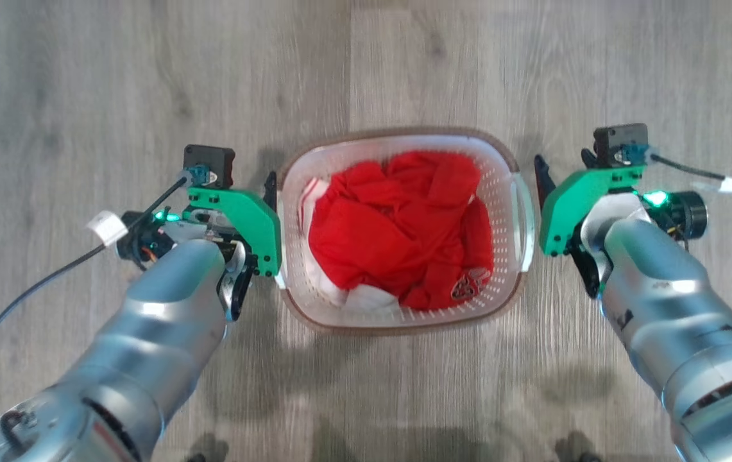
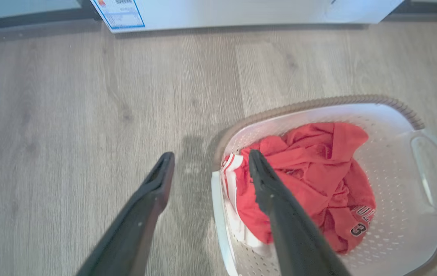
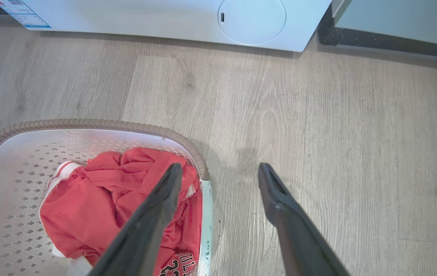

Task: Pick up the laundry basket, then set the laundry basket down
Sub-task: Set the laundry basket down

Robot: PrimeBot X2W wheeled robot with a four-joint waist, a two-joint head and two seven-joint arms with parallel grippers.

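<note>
Head view: laundry basket (image 1: pixel 497 192) holds red clothes (image 1: pixel 398 224); left pincer (image 2: pixel 210 156), right pincer (image 3: pixel 221 168) both spread outside rim.

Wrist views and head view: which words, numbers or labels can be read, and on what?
"ULL" above "3": print on the red shirt in the laundry basket, left wrist view, partly folded.
"23": likely the same print, right wrist view, cut by the frame edge.
Label on the white appliance: barcode and print too small to read.
Head view: shirt print blurred.
</note>
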